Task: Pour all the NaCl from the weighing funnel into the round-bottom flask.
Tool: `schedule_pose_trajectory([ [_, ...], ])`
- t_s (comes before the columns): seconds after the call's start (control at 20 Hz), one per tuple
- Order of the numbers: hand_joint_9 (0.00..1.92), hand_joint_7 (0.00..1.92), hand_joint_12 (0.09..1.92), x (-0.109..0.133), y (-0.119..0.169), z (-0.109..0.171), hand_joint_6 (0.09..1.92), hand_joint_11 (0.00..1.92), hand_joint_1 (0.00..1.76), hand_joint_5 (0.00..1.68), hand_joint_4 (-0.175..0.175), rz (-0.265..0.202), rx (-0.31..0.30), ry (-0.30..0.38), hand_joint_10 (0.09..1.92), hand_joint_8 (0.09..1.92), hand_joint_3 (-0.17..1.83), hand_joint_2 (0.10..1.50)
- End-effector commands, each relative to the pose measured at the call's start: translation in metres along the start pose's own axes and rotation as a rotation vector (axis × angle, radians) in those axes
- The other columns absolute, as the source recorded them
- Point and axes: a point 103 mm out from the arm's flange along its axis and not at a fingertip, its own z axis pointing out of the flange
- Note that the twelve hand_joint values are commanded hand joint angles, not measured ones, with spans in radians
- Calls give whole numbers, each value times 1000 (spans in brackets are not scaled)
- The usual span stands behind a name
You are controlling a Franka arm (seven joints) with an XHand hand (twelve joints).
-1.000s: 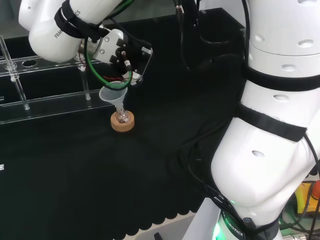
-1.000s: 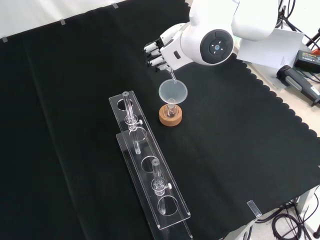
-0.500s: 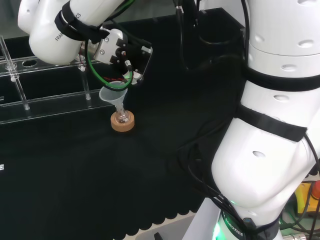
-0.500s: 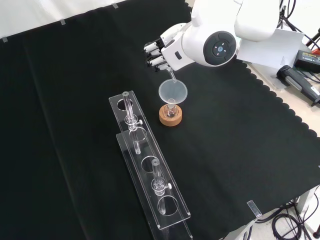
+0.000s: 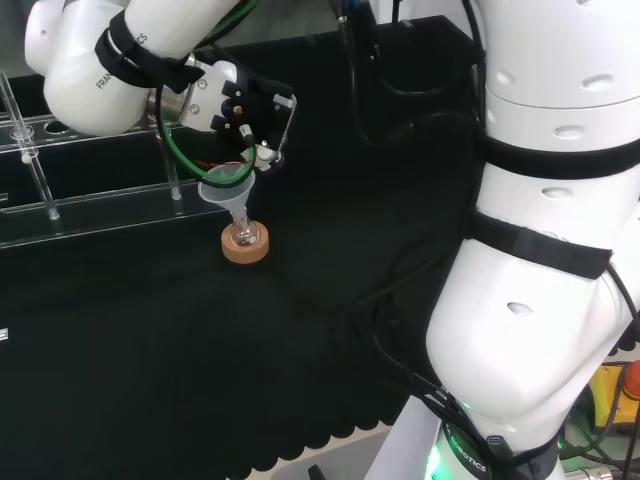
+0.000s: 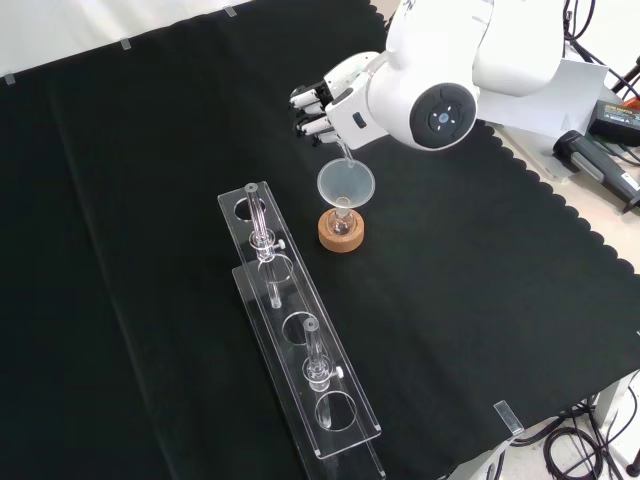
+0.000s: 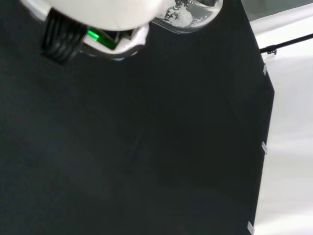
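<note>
One clear funnel sits in the round-bottom flask on its cork ring in the head view, the hand just above. From the front, curled fingers seem to grip the weighing funnel, spout angled into the funnel, the rack to its left. Up close at the wrist, white grains lie in clear glass.

The arm has glossy white rounded links with black bands and a round grey cap. Green and black cables loop by the black-and-white robot hand. A green light, perhaps a status lamp, glows at the base.

Clear weighing funnel tilted spout-down over wide funnel, small flask on cork ring
</note>
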Motion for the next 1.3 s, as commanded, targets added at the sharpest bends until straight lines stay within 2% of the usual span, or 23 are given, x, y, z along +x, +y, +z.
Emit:
schedule_pose_trajectory([
  [0.05,1092,703,1080,1,0,-1,430,803,1147,1399,175,11,0,-13,257,642,640,622],
  [0.55,1089,700,1081,-5,0,5,433,802,1146,1398,175,11,-25,-21,255,642,641,622],
  [0.6,1089,700,1081,-2,-2,-2,433,801,1146,1398,175,10,-34,-83,254,642,641,622],
  [0.65,1088,699,1081,-1,-3,-6,433,801,1146,1398,175,12,-33,-94,254,642,641,622],
  [0.75,1088,699,1081,-6,2,10,434,801,1146,1398,175,2,-40,-77,254,642,642,622],
  [0.9,1087,698,1082,-4,1,3,435,801,1146,1397,175,5,-34,-76,253,643,642,622],
  [1.0,1086,697,1082,-4,2,8,435,801,1146,1397,175,1,-43,-55,253,643,642,622],
  [1.3,1085,696,1082,-3,-1,-1,437,800,1146,1396,175,11,-30,-64,252,643,643,621],
])
